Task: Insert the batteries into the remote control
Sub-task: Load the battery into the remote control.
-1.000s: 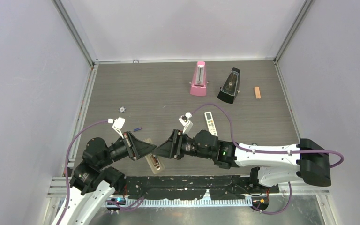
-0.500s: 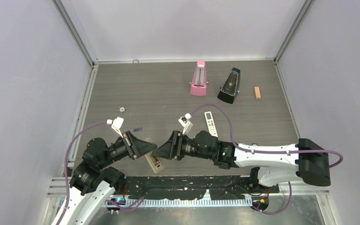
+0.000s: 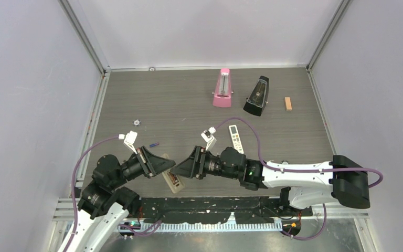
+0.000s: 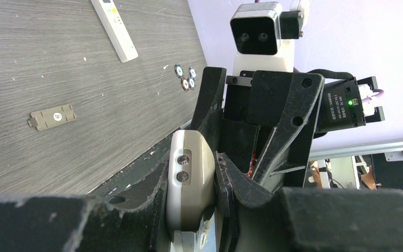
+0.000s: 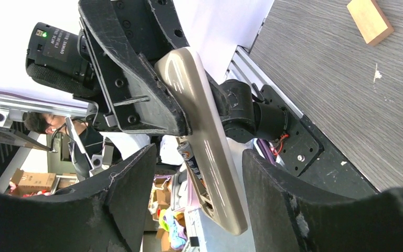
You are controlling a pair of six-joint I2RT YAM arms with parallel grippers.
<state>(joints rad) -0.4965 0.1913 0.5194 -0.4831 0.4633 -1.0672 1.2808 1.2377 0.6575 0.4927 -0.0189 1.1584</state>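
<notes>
by the near edge of the surface, the remote sits pinched at one end in the left pincer, open bay up, likely steadied so the right pincer, spread astride it, can press the battery home.

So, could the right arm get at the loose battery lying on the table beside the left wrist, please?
Probably yes. The right pincer is open, gripping nothing, and the left pincer and the remote lie between it and the battery. The left pincer, holding the remote control, sits close by, so room is tight.
</notes>
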